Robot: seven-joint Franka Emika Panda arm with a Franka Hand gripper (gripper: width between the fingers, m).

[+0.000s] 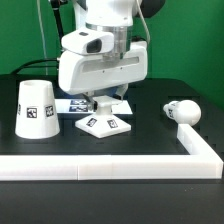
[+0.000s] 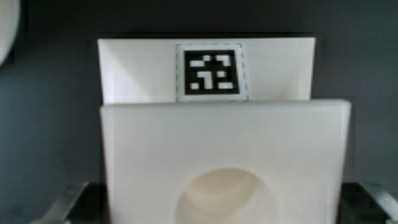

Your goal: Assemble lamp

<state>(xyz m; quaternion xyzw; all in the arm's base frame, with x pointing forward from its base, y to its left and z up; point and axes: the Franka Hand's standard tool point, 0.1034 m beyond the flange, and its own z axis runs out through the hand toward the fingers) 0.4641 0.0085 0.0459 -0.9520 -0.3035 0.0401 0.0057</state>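
Note:
The flat square lamp base (image 1: 100,124) lies on the dark table in the middle of the exterior view. My gripper (image 1: 101,104) is lowered straight onto it. In the wrist view the base (image 2: 214,130) fills the picture, with one tag on its far part and a round socket near my gripper (image 2: 228,206). The dark fingers (image 2: 64,204) press against its two sides with no gap showing. The tapered shade (image 1: 37,108) stands at the exterior view's left. The round-headed bulb (image 1: 182,111) lies at the exterior view's right.
A white L-shaped rail (image 1: 110,164) runs along the table's front and up the exterior view's right side, just past the bulb. The marker board (image 1: 68,103) lies behind the base, partly hidden by the arm.

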